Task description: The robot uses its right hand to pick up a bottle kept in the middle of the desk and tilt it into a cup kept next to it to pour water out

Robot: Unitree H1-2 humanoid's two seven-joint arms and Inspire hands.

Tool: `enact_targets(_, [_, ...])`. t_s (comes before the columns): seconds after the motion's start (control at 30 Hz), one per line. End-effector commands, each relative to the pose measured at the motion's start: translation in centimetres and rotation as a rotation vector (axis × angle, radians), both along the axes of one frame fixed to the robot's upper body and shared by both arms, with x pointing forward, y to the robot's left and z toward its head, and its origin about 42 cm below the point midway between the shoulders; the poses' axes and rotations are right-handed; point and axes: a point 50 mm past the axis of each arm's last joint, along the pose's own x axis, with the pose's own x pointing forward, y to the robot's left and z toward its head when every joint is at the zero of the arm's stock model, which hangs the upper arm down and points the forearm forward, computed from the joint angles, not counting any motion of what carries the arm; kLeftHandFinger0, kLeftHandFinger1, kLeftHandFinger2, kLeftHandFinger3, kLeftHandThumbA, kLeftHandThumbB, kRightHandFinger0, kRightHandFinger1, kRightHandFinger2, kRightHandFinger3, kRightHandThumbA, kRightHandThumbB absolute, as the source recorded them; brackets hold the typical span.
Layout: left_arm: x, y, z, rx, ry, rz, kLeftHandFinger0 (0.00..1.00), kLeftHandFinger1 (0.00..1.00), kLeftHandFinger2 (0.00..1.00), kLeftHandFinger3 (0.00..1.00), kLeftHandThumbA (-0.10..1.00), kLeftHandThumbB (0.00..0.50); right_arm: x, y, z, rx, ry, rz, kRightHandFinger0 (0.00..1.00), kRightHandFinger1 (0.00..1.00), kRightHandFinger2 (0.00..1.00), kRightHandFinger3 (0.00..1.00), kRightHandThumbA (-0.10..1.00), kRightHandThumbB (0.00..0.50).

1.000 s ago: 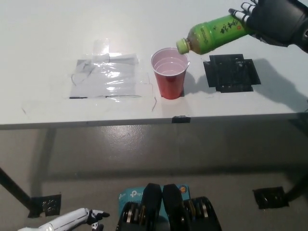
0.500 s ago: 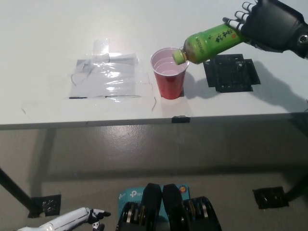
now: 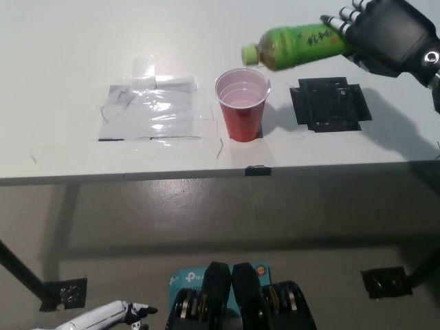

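Head view: black right hand clamped round the base of the green bottle, held nearly level above the desk, capped neck dipping slightly above and behind the red cup. Best tipped slowly, mouth kept over the rim. White left hand low at the bottom left, open and empty.

red cup upright mid-bench, bottle tilted just above its rim, bare bench left and behind, flat tape patches only
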Motion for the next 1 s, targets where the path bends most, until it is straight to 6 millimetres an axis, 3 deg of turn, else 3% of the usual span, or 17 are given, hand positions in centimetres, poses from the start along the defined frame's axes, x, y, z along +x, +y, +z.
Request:
enact_targets(0.0, [-0.5, 0.2, 0.2, 0.008, -0.018, -0.009, 1.0, 1.0, 1.0, 1.0, 0.76, 0.339, 0.2, -0.1, 2.6, 0.214, 0.021, -0.143, 0.0, 0.02, 0.11, 0.36, -0.04, 0.189])
enact_targets(0.07, [-0.5, 0.2, 0.3, 0.007, -0.014, -0.006, 1.0, 1.0, 1.0, 1.0, 0.76, 0.347, 0.3, 0.0, 1.8, 0.29, 0.07, -0.183, 0.0, 0.0, 0.11, 0.44, -0.01, 0.215])
enact_targets(0.1, [-0.5, 0.2, 0.3, 0.009, -0.016, -0.009, 1.0, 1.0, 1.0, 1.0, 0.77, 0.351, 0.2, 0.1, 1.6, 0.313, 0.086, -0.193, 0.0, 0.0, 0.11, 0.42, 0.0, 0.258])
enact_targets(0.17, [-0.7, 0.2, 0.2, 0.005, -0.012, -0.007, 1.0, 1.0, 1.0, 1.0, 0.77, 0.342, 0.3, 0.3, 0.6, 0.381, 0.133, -0.21, 0.0, 0.0, 0.08, 0.41, -0.05, 0.254])
enact_targets(0.23, [-0.8, 0.2, 0.1, 0.006, -0.005, -0.004, 1.0, 1.0, 1.0, 1.0, 0.77, 0.347, 0.2, 0.5, -0.4, 0.436, 0.183, -0.236, 0.0, 0.03, 0.11, 0.42, -0.04, 0.202])
enact_targets(0.33, [-0.9, 0.3, 0.1, 0.007, -0.002, 0.001, 1.0, 1.0, 1.0, 1.0, 0.76, 0.347, -0.2, 1.0, -2.0, 0.565, 0.267, -0.245, 0.0, 0.0, 0.06, 0.4, -0.08, 0.155])
enact_targets(0.37, [-1.0, 0.3, 0.1, -0.005, -0.007, 0.007, 1.0, 1.0, 1.0, 1.0, 0.73, 0.34, -0.3, 1.5, -3.2, 0.711, 0.353, -0.249, 0.0, 0.0, 0.04, 0.32, -0.1, 0.073])
enact_targets(0.47, [-1.0, 0.3, 0.0, -0.005, -0.003, 0.014, 1.0, 1.0, 1.0, 1.0, 0.75, 0.357, -0.7, 2.4, -4.1, 0.853, 0.408, -0.251, 0.0, 0.0, 0.0, 0.26, -0.1, 0.08])
enact_targets(0.53, [-1.0, 0.2, -0.1, -0.01, -0.004, 0.012, 1.0, 1.0, 1.0, 1.0, 0.75, 0.35, -1.1, 3.2, -5.2, 1.04, 0.499, -0.235, 0.0, 0.0, 0.0, 0.29, -0.1, 0.043])
enact_targets(0.67, [-1.0, 0.1, -0.1, -0.005, 0.003, 0.009, 1.0, 1.0, 1.0, 1.0, 0.76, 0.345, -1.5, 4.8, -7.3, 1.24, 0.602, -0.166, 0.0, 0.0, 0.0, 0.26, -0.1, 0.034])
enact_targets(0.97, [-1.5, -0.1, -0.6, 0.0, 0.0, 0.009, 1.0, 1.0, 1.0, 1.0, 0.77, 0.344, -1.9, 7.8, -10.1, 1.362, 0.678, -0.003, 0.0, 0.0, 0.0, 0.28, -0.1, 0.015])
